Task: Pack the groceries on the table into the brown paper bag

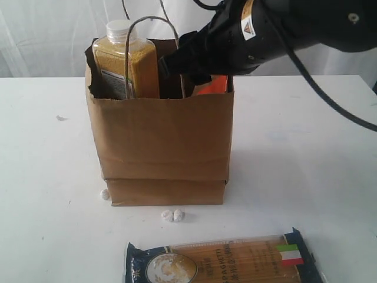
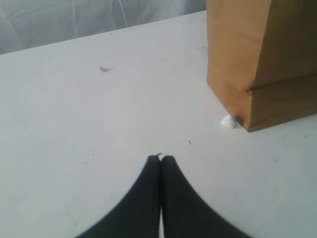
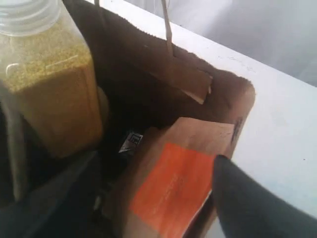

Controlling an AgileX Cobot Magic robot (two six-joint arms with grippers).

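**Deep in the bag, jaws parted around the pouch**

Down inside the mouth of the brown paper bag [image 1: 159,135] with the right gripper [image 3: 153,168], jaws spread wide on either side of the small orange-labelled brown pouch [image 3: 168,198]; too blurred to tell whether touching it. In the same bag, upright and poking above the ragged rim: the white-capped bottle of yellow grains [image 1: 126,59]. Out on the white table [image 1: 306,153], in front of the bag: the blue-ended spaghetti pack [image 1: 221,262], lying flat, with white pebble-like bits [image 1: 172,215] in between. Low over bare tabletop near a bag corner: the left gripper [image 2: 161,158], jaws clenched together on nothing.

Left end effector [image 2: 161,158] low, jaws together; right end effector [image 3: 156,166] tilted down, jaws apart.
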